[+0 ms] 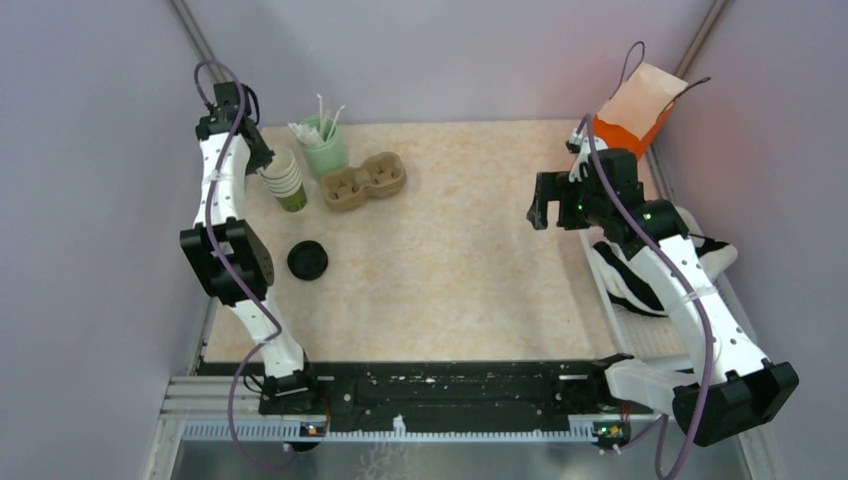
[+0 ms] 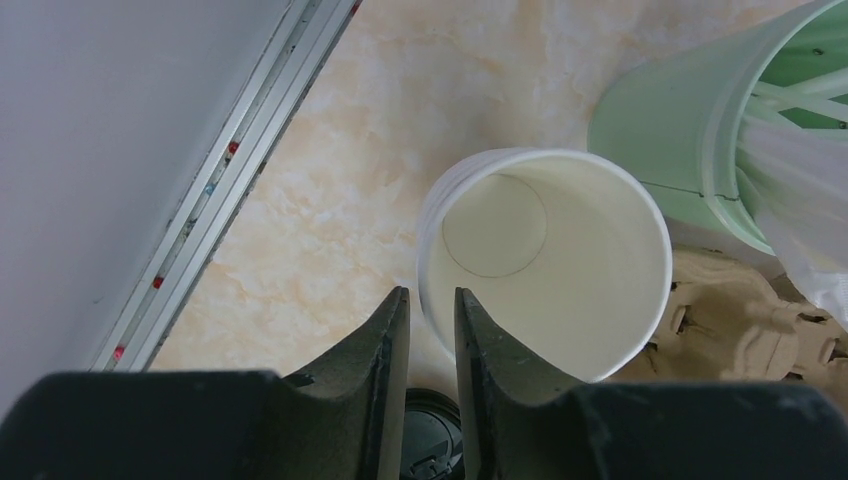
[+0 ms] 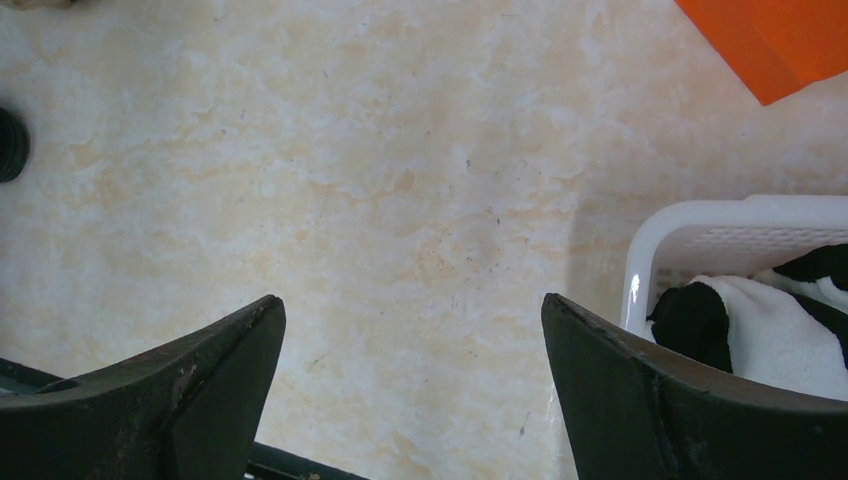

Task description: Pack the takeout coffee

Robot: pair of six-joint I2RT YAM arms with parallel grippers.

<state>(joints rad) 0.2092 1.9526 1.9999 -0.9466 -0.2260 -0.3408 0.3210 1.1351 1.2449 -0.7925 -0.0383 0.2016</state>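
no text, label, brand or number is legible to me in any view: the stacked paper cups [image 1: 283,178], the pale-green cup [image 1: 327,152] and the orange bag [image 1: 640,105] show me none.

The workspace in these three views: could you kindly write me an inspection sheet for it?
Surface: beige marbled table, no spills seen.
Job's things: lidless cup stack, cardboard carrier, orange bag, black lid lying alone; no lidded coffee seen.
Clutter: green cup of sticks, white basket holding cloth.
Grippers: left gripper part open at the stack's top rim; right gripper open, empty.
Cables: purple cables along both arms.
Surroundings: plain pale walls, metal rails along their edges.
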